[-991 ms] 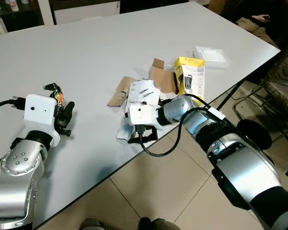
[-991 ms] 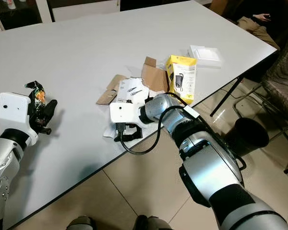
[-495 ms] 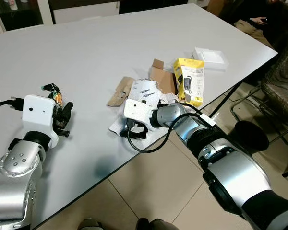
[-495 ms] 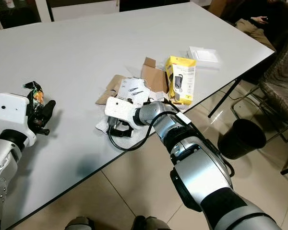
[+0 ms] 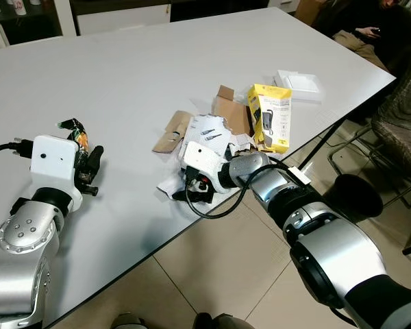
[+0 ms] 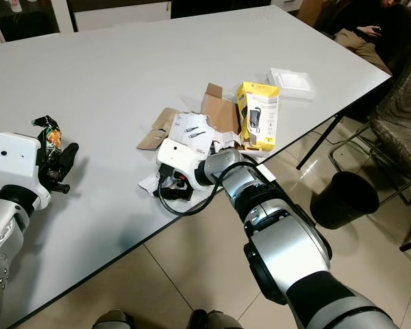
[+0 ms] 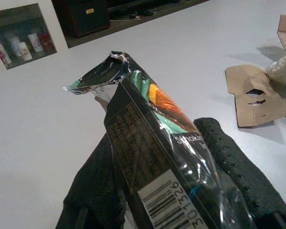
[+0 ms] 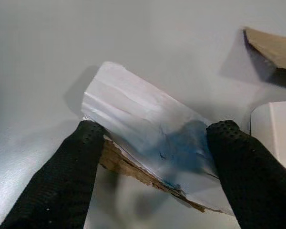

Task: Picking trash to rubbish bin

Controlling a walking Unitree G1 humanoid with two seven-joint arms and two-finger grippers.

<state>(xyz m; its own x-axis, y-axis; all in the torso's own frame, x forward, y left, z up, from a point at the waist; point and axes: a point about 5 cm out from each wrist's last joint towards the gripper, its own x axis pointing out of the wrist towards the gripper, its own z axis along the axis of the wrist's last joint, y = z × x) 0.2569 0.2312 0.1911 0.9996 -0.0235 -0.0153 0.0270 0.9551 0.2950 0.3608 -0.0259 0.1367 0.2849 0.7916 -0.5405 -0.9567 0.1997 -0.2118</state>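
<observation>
My left gripper (image 5: 88,159) is held above the white table (image 5: 137,62) at the left, shut on a black, green and orange snack wrapper (image 7: 148,109) that sticks out past its fingertips. My right gripper (image 5: 192,190) lies at the table's front edge against a pile of torn white paper (image 5: 207,130) and cardboard. In the right wrist view it (image 8: 157,138) is open, its two black fingers (image 8: 71,176) set wide on either side of a white paper scrap (image 8: 133,114) with a torn brown edge. A black rubbish bin (image 6: 342,199) stands on the tiled floor to the right.
A yellow product box (image 5: 272,115) and a flat white box (image 5: 298,82) lie near the table's right edge. Brown cardboard pieces (image 5: 171,130) lie behind the paper pile. A person (image 5: 370,31) sits at the far right, by a chair (image 5: 397,123).
My right gripper has turned and settled over the white paper scrap. The left arm and its wrapper have stayed put.
</observation>
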